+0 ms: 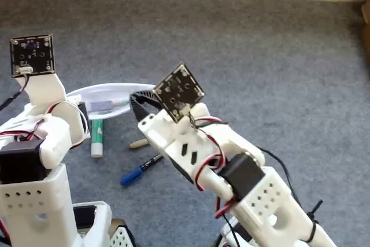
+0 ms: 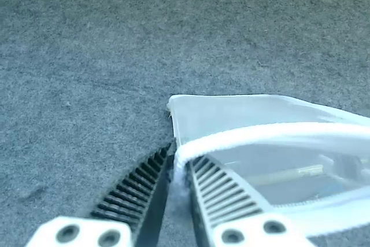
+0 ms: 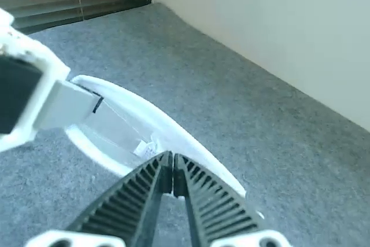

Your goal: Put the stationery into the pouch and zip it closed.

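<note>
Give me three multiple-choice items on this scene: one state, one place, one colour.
1. The left hand is: A shut on the clear plastic pouch's rim; B wide open; C resting on the floor.
2. The blue-capped black pen lies: A in the pouch; B on the grey carpet; C across an arm.
3. The plastic glue-stick tube is: A red; B black; C green and white.

Answers: A, its ribbed fingers pinch the rim; B, it lies bare on the carpet outside the pouch; C, one part is green and the other white.

No legible text, label or number on anything (any print on the pen [image 1: 143, 168] too small)
</note>
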